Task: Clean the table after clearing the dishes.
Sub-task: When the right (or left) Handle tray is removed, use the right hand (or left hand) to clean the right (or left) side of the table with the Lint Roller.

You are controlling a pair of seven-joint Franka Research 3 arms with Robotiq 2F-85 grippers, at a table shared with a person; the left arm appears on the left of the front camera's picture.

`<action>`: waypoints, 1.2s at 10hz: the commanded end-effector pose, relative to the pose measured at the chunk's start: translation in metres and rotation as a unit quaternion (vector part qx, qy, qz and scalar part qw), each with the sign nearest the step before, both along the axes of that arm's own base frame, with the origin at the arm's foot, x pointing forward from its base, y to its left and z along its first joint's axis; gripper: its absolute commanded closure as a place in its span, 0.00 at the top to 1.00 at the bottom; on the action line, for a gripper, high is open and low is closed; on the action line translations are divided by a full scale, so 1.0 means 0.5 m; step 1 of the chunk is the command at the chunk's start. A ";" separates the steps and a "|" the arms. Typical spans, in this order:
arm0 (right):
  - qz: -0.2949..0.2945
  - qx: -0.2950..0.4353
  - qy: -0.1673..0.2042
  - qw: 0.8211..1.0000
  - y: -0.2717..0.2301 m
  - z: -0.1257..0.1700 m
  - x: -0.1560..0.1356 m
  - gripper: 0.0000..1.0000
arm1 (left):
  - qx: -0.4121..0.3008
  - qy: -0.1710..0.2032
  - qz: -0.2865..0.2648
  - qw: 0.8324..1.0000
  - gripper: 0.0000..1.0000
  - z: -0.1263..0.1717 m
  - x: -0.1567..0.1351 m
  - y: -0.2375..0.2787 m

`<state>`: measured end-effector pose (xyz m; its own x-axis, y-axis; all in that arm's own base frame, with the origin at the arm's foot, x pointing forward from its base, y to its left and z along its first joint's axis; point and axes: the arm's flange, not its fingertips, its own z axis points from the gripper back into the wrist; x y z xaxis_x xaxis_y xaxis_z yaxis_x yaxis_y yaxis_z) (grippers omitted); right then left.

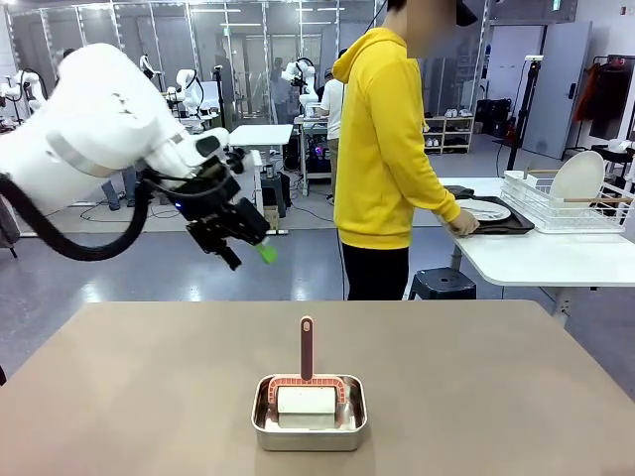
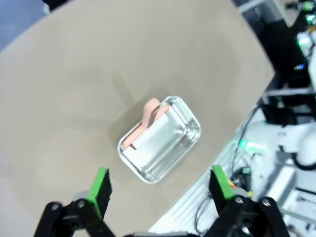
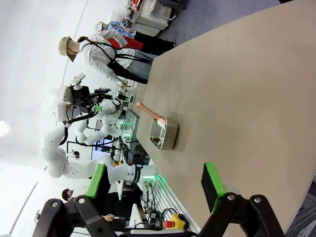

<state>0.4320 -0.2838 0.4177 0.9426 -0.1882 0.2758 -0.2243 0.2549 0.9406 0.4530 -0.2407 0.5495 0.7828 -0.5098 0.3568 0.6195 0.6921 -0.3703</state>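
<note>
The table (image 1: 149, 397) is wide, flat and matte tan, bare except for a small steel pan (image 1: 308, 438) near its near edge, about midway across. In the pan sits a wiper (image 1: 307, 347) with a white pad (image 1: 306, 402) held in a pinkish frame. Its slim handle stands straight up from the pan's far side, so its long axis is vertical. The pan's own long axis runs left to right across the table.

The wiper looks light, with a stiff plastic handle and a soft pad, so the upright stem is probably the best place to pinch it, from the side. The pan is smooth and thin and may slide or lift along with it.

The left hand (image 1: 250, 254) hangs high above the table's left part, spread wide and empty, and its wrist view looks down on the pan between its fingers (image 2: 101, 190). The right hand (image 3: 154, 183) is also spread and holds nothing, well short of the pan.

A white plate (image 1: 484, 209) lies on a dark tray (image 1: 501, 226) on the white side table (image 1: 536, 263), at the person's hand (image 1: 461, 225). It is breakable and off the main table.
</note>
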 end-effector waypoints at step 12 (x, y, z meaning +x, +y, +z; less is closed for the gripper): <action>-0.005 0.003 0.001 1.000 0.011 0.007 -0.008 0.95 | 0.067 -0.031 -0.127 0.989 1.00 -0.062 0.005 -0.108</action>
<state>0.4319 -0.2839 0.4176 0.9426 -0.1884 0.2757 -0.2242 0.2550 0.9406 0.4525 -0.2940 0.5173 0.6826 -0.6674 0.2977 0.7303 0.6080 -0.3115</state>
